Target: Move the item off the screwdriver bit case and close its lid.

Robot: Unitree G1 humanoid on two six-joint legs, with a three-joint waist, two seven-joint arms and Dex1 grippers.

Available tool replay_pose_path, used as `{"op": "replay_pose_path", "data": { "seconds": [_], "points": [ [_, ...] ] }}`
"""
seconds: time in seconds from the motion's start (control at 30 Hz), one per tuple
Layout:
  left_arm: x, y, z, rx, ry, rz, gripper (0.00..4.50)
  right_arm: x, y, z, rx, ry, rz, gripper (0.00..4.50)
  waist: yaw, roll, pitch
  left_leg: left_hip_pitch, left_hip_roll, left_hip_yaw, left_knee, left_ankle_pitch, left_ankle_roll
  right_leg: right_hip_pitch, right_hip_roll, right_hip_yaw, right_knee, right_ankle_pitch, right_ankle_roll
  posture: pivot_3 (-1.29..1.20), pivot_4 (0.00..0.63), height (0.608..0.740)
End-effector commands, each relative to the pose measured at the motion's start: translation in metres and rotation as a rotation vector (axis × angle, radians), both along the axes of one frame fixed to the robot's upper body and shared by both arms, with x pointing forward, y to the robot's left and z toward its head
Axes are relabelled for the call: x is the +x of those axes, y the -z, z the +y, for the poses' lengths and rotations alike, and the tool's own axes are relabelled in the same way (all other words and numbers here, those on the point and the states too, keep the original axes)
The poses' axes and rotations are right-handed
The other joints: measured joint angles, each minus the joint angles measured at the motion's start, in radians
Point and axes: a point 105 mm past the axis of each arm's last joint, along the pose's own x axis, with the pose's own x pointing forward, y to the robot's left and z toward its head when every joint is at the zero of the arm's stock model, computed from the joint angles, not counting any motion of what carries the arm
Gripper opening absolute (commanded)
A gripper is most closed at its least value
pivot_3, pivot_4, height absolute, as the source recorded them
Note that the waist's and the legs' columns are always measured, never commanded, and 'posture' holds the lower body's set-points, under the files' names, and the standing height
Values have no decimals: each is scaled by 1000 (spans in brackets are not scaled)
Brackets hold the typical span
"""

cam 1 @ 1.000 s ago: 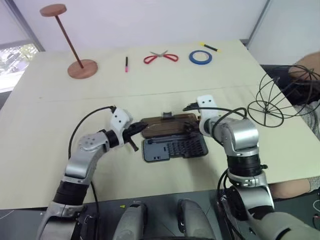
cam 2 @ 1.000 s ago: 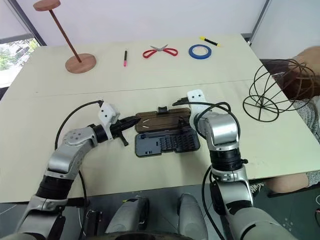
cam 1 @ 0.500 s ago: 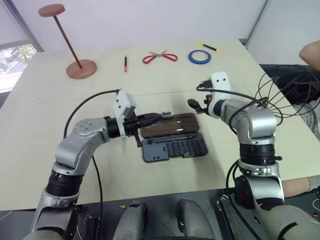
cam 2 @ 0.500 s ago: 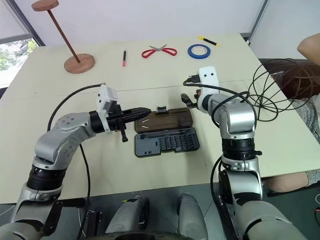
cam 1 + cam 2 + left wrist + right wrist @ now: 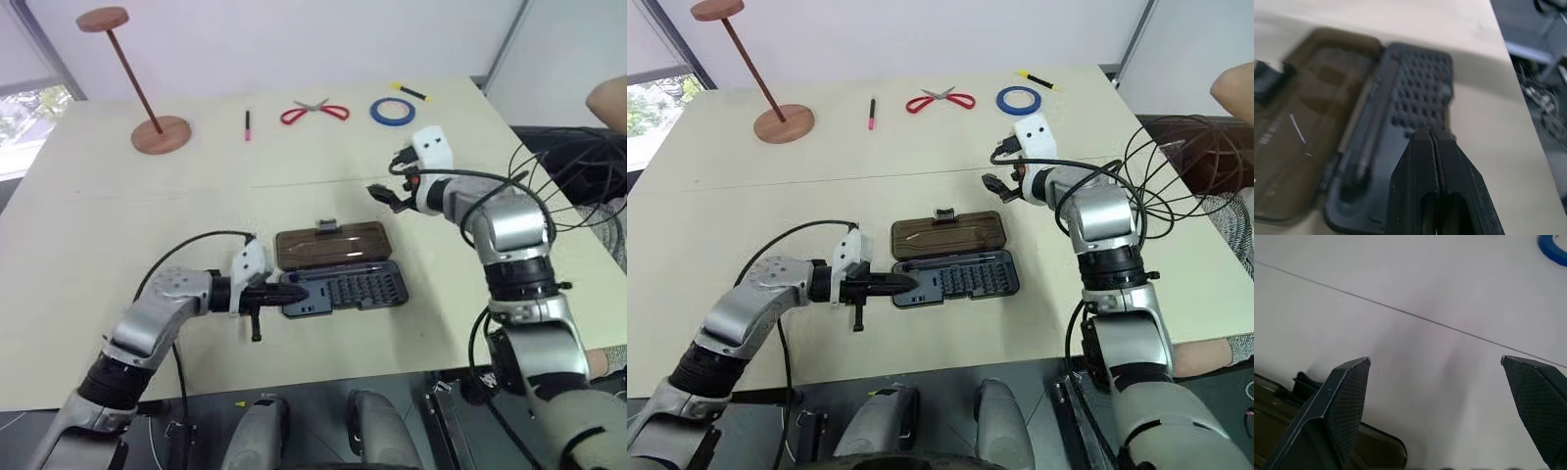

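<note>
The screwdriver bit case (image 5: pixel 955 279) lies open at frame centre, its brown lid (image 5: pixel 947 233) flat behind the tray. Left gripper (image 5: pixel 904 285), fingers pressed together, pokes at the tray's left end. Right gripper (image 5: pixel 998 185) hovers spread wide, upper right; wire globe cage (image 5: pixel 578 186) sits at the right edge.

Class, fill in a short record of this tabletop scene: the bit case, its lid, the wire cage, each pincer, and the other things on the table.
bit case: open, flat on table
lid: folded back flat, latch tab on far edge
wire cage: off the case, at table's right edge
left pincer: shut, empty, at the tray's left end
right pincer: open, empty, above table beyond the case
far table: scissors, tape roll, pen, wooden stand
</note>
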Motion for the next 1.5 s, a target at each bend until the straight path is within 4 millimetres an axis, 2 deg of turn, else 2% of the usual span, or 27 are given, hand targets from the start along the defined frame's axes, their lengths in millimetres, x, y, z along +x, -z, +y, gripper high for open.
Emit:
{"op": "replay_pose_path", "data": {
  "seconds": [0.03,0.17,0.27,0.47,0.77,0.9,1.23,1.33,1.5],
  "points": [
    [-3,2,3,19,26,-32,0,2,-22,6,-88,-84,-79,4459,0,0,0,0,0,0,0,0,0,0,0,0,0,0,0,0,150,740],
    [-3,8,6,26,17,-11,0,-2,-19,14,-273,-238,-105,4459,-3,0,0,0,0,0,0,0,0,0,0,0,0,0,0,0,150,740],
    [-3,14,8,48,13,-8,0,-4,-14,18,-350,-335,-89,4459,-2,0,0,0,0,0,0,0,0,0,0,0,0,0,0,0,150,740],
    [-3,18,12,54,-14,-9,0,-12,0,33,-412,-510,-39,4459,-1,0,0,0,0,0,0,0,0,0,0,0,0,0,0,0,150,740],
    [-4,21,15,56,-41,-8,0,6,11,38,-321,-533,83,4459,-2,0,0,0,0,0,0,0,0,0,0,0,0,0,0,0,150,740],
    [-5,23,15,57,-52,-9,0,11,29,31,-311,-521,160,4459,-2,0,0,1,0,0,0,0,-1,0,0,0,0,0,0,0,150,740],
    [-9,25,18,60,-73,-16,0,16,42,26,-329,-507,180,4459,-6,0,0,1,0,0,0,0,-1,0,0,0,1,0,0,0,150,740],
    [-9,25,18,60,-78,-19,0,16,43,26,-330,-510,181,3660,-5,0,0,1,0,0,0,1,-1,0,0,0,1,0,0,0,150,740],
    [-8,25,17,61,-81,-22,0,16,46,25,-330,-510,191,1012,-6,0,0,1,0,0,0,1,-1,0,0,0,1,0,0,0,150,740]
  ]
}}
